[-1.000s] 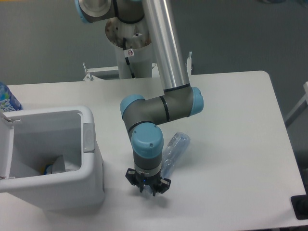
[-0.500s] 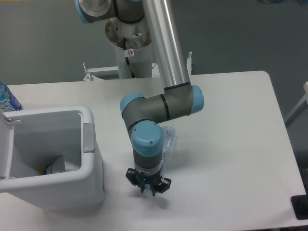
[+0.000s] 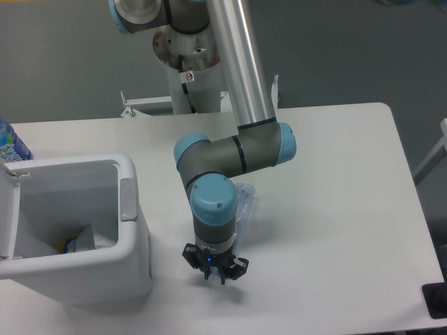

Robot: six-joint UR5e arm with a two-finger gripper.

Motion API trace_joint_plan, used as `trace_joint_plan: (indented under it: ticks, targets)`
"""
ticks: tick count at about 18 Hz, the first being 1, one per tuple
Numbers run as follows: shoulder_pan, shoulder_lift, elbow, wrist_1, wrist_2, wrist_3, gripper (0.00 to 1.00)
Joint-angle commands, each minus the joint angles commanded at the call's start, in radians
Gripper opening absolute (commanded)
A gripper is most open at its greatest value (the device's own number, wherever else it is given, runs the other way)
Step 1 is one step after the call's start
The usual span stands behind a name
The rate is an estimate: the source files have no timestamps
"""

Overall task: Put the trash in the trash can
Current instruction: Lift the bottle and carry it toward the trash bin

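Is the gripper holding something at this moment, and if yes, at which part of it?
It seems so, the bottle by its lower end. The gripper points down at the crushed clear bottle.

Silver-tubed arm, grey joints, light-blue caps, small black pincer

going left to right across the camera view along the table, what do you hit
blue-labelled bottle → white rectangular plastic trash can → two-finger gripper → crushed clear plastic bottle
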Motion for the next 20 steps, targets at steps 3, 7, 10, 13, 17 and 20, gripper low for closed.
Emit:
trace_joint_plan:
  ticks: [3, 7, 10, 13, 17, 20]
  targets:
    - [0.003, 0.008, 0.000, 0.002, 0.000, 0.005, 0.32]
    - [0.024, 0.031, 0.026, 0.002, -0.003, 0.005, 0.32]
    - [0.043, 0.046, 0.035, 0.002, -0.006, 0.006, 0.32]
    - [0.048, 0.058, 0.040, 0.002, -0.006, 0.005, 0.32]
    - [0.061, 0.087, 0.049, 0.005, -0.008, -0.005, 0.32]
    - [0.075, 0.092, 0.104, 0.008, -0.008, -0.035, 0.32]
